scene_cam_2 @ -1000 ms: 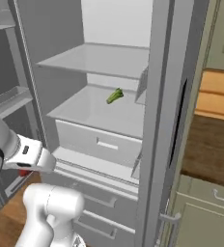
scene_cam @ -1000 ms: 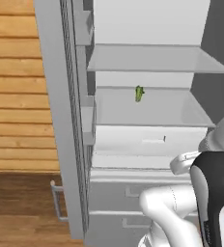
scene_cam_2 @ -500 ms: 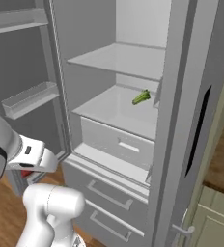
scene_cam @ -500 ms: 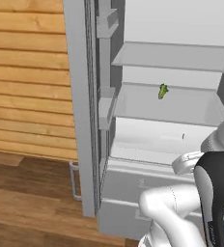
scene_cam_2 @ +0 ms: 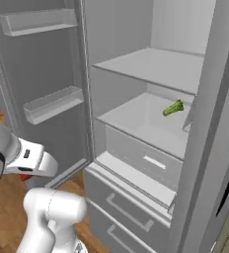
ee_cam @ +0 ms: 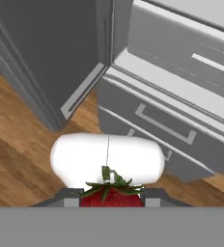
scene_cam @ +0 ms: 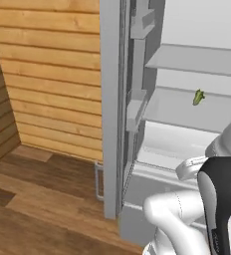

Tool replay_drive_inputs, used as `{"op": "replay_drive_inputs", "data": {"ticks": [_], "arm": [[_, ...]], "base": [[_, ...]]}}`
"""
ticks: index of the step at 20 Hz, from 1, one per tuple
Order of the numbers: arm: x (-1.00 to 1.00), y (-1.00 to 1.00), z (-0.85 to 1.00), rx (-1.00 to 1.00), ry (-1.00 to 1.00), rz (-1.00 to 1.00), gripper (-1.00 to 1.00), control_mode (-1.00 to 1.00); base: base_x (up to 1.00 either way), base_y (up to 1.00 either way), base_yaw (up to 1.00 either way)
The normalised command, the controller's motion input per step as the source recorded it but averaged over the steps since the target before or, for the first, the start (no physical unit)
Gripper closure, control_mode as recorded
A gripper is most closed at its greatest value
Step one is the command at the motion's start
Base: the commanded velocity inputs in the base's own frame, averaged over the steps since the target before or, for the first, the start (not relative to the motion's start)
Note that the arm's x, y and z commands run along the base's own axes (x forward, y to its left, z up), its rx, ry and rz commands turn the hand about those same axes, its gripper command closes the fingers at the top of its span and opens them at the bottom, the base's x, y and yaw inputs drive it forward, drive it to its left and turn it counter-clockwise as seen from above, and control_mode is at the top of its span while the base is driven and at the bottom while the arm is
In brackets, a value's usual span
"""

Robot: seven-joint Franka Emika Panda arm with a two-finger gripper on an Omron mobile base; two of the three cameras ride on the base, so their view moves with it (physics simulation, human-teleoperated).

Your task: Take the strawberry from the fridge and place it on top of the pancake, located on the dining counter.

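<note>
One strawberry (ee_cam: 112, 195) sits pinched in the gripper (ee_cam: 112, 200), well above the wood floor (ee_cam: 17, 144). The white arm is folded in front of the open fridge (scene_cam_2: 136, 163), where a green item (scene_cam_2: 172, 108) lies on a middle shelf (scene_cam_2: 136, 123)

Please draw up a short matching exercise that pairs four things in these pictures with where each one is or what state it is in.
Things:
1. strawberry
2. small green item
3. fridge door
4. lower drawers

Places or states:
A. swung open, with bins on its inner side
B. lying on the middle shelf inside the fridge
C. at the bottom of the hand view, at the tool
D. shut, below the shelved compartment, just above the wooden floor

Pairs: 1-C, 2-B, 3-A, 4-D
</note>
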Motion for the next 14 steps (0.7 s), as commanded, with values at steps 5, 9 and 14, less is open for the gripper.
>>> {"op": "replay_drive_inputs", "data": {"ticks": [5,9,14], "arm": [[0.0,0.0,0.0,0.0,0.0,0.0,1.0,1.0],[0.0,0.0,0.0,0.0,0.0,0.0,1.0,1.0],[0.0,0.0,0.0,0.0,0.0,0.0,1.0,1.0]], "base": [[-0.07,0.0,0.55],[-0.66,-0.17,0.6],[-0.8,0.05,0.59]]}}
